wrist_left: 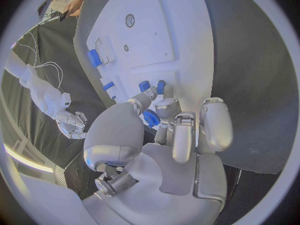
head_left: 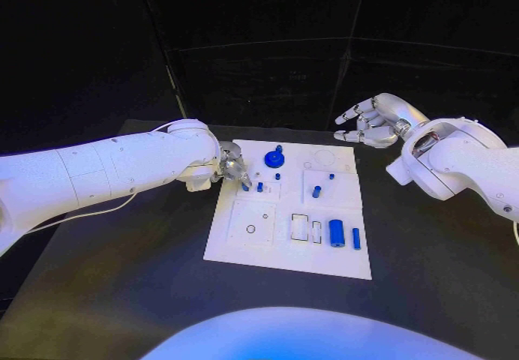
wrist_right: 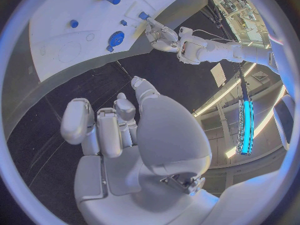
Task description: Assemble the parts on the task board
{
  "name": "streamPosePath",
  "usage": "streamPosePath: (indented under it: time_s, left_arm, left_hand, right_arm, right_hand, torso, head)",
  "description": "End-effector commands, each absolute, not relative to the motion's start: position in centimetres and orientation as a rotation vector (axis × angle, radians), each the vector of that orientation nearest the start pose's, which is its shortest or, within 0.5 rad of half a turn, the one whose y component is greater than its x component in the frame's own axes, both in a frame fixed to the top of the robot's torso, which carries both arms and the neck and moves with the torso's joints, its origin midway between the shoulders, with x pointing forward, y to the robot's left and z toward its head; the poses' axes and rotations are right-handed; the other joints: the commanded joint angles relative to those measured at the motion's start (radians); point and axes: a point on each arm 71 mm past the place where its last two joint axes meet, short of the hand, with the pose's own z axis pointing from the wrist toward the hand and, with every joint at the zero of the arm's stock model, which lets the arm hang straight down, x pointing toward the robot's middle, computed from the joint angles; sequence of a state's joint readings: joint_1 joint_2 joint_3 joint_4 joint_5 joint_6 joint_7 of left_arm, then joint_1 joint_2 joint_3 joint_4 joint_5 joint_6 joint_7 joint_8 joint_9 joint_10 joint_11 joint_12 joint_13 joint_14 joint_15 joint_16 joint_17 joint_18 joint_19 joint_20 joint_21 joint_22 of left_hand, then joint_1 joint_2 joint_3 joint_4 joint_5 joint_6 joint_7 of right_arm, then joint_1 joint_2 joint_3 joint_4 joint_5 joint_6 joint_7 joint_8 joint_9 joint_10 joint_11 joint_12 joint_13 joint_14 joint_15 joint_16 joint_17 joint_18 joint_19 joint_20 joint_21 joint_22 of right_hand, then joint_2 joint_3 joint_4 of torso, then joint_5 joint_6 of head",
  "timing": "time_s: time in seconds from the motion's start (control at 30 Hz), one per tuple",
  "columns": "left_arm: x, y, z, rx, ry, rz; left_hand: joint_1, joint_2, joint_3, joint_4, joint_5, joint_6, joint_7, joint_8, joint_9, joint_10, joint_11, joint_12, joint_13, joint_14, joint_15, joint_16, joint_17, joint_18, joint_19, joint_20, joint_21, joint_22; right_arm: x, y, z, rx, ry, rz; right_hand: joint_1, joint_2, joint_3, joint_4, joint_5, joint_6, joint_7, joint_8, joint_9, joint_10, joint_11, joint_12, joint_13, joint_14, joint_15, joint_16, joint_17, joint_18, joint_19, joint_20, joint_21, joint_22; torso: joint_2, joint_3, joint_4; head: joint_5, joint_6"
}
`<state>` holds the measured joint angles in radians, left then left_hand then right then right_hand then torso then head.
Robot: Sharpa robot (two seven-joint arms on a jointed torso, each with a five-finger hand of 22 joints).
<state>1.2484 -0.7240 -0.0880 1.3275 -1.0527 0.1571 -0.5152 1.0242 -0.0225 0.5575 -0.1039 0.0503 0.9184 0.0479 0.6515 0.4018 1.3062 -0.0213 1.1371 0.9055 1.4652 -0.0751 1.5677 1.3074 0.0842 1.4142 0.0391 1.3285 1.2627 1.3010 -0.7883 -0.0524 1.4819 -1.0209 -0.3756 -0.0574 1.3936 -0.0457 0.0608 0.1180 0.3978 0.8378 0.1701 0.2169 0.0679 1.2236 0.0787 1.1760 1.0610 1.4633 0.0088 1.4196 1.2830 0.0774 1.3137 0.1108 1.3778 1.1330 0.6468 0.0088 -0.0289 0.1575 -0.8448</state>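
Note:
The white task board lies mid-table. My left hand is over its far left corner, fingertips down beside two small blue pegs that stand in the board. In the left wrist view the thumb and a finger end just short of those pegs. A blue piece shows between thumb and fingers, and I cannot tell whether it is held. A round blue knobbed part sits just beside that hand. My right hand hovers beyond the board's far right corner, fingers apart and holding nothing.
A thick blue cylinder and a thin blue pin lie on the board's near right part. A short blue peg stands mid-board. Round holes mark the near left part. Black table surrounds the board.

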Motion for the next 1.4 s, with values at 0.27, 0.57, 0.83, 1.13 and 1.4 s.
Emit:
streamPosePath:
  time_s: [0.27,0.57,0.83,1.13,1.4]
  left_arm:
    - [51.26,21.78,-23.33,-0.225,2.344,-0.310]
    - [51.48,21.90,-23.35,-0.234,2.337,-0.305]
    - [51.56,22.02,-23.40,-0.235,2.341,-0.299]
    - [51.49,21.98,-23.49,-0.223,2.358,-0.295]
    - [51.63,21.98,-23.32,-0.246,2.324,-0.304]
  left_hand:
    - [-0.047,-0.015,-0.038,0.033,0.001,0.012,-0.004,0.015,0.001,0.002,-0.006,0.007,0.002,0.106,-0.007,0.003,0.263,-0.008,0.006,-0.009,0.000,0.004]
    - [-0.071,-0.022,-0.074,0.056,0.001,0.014,-0.005,0.021,0.001,0.003,-0.006,0.009,0.003,0.106,-0.008,0.003,0.263,-0.009,0.008,-0.011,0.001,0.007]
    - [-0.074,-0.025,-0.089,0.061,0.001,0.017,-0.006,0.024,0.001,0.003,-0.007,0.010,0.003,0.106,-0.009,0.003,0.263,-0.009,0.009,-0.011,0.002,0.009]
    - [-0.077,-0.037,-0.120,0.065,0.001,0.021,-0.008,0.031,0.003,0.003,-0.009,0.010,0.002,0.106,-0.010,0.003,0.263,-0.009,0.010,-0.012,0.002,0.010]
    - [-0.119,-0.053,-0.204,0.105,0.000,0.027,-0.007,0.039,0.003,0.007,-0.007,0.014,0.005,0.106,-0.010,0.003,0.263,-0.011,0.013,-0.012,0.005,0.016]
  right_arm:
    - [51.08,-18.85,-14.04,0.213,1.629,0.883]
    - [51.07,-18.85,-14.05,0.214,1.631,0.883]
    - [51.06,-18.89,-14.05,0.214,1.631,0.883]
    - [51.05,-18.92,-14.05,0.214,1.632,0.883]
    - [51.05,-18.90,-14.05,0.214,1.631,0.883]
  right_hand:
    - [0.001,0.000,0.001,0.006,0.003,-0.006,0.000,0.003,0.000,-0.008,0.001,-0.002,-0.002,0.046,-0.007,-0.005,-0.003,0.015,-0.007,0.000,-0.005,-0.004]
    - [0.001,0.000,0.001,0.006,0.003,-0.006,0.000,0.003,0.000,-0.008,0.001,-0.002,-0.002,0.046,-0.007,-0.005,-0.003,0.015,-0.007,0.000,-0.005,-0.004]
    - [0.001,0.000,0.001,0.006,0.003,-0.006,0.000,0.003,0.000,-0.008,0.001,-0.002,-0.002,0.046,-0.007,-0.005,-0.003,0.015,-0.007,0.000,-0.005,-0.004]
    - [0.000,-0.001,0.000,0.007,0.003,-0.008,0.000,0.003,-0.001,-0.009,0.001,-0.003,-0.003,0.046,-0.007,-0.006,-0.005,0.015,-0.008,0.000,-0.006,-0.005]
    - [0.000,-0.001,0.000,0.007,0.003,-0.008,0.000,0.003,-0.001,-0.009,0.001,-0.003,-0.003,0.046,-0.007,-0.006,-0.005,0.015,-0.008,0.000,-0.006,-0.005]
  torso:
    - [0.000,0.0002,-0.0002]
    - [0.000,0.0005,-0.0006]
    - [0.000,0.0002,0.0008]
    - [0.000,-0.0004,0.0009]
    - [0.000,-0.0005,0.0006]
  head:
    - [0.000,-0.002]
    - [-0.003,-0.004]
    - [-0.004,-0.004]
    - [-0.005,-0.004]
    - [-0.005,-0.003]
